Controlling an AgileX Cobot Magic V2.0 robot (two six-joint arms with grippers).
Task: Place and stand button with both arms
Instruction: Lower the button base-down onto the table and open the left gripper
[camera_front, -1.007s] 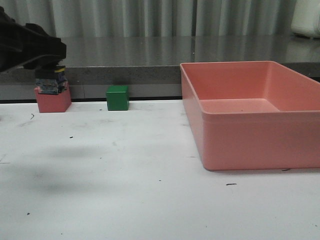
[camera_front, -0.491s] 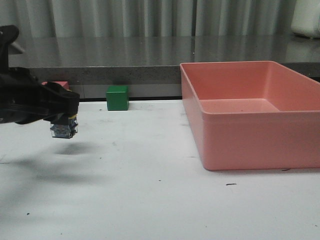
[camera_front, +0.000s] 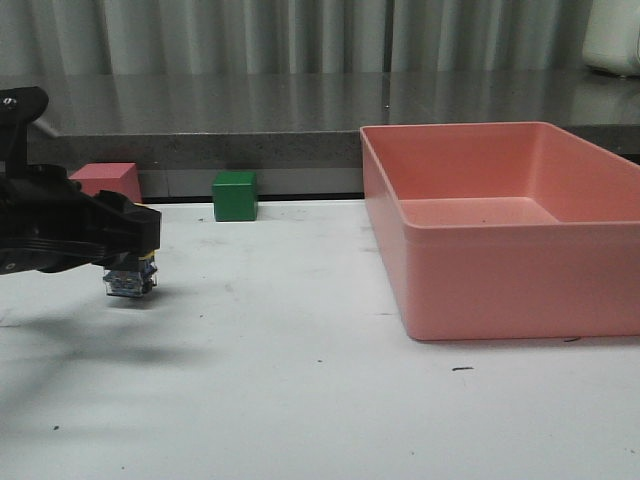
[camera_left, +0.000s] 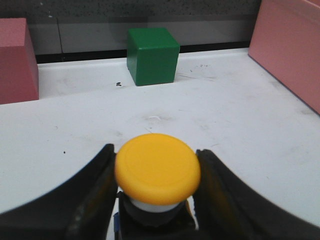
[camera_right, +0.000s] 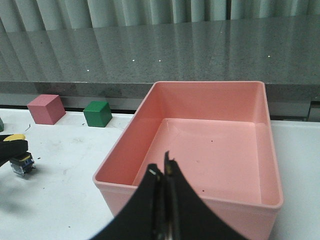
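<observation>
My left gripper (camera_left: 155, 200) pinches the yellow-capped black push-button switch (camera_front: 131, 281) cap-up, seemingly just above the white table (camera_front: 300, 400); setting it down upright is left. My right gripper (camera_right: 164, 200) is pressed together, empty, in front of the pink plastic bin (camera_right: 200, 145); green cube (camera_front: 235, 195) and pink cube (camera_front: 105, 182) sit behind, clear of the path.

On the table (camera_front: 300, 400), the bin (camera_front: 500, 290) takes up the right side, reaching back to the rear edge. Two cubes sit along the rear edge at the left: one cube (camera_front: 236, 196) left of the bin, another cube (camera_front: 106, 182) nearer the rear-left corner. The button (camera_front: 130, 280) hangs in the left gripper (camera_front: 128, 240) before that cube, by the left edge.
</observation>
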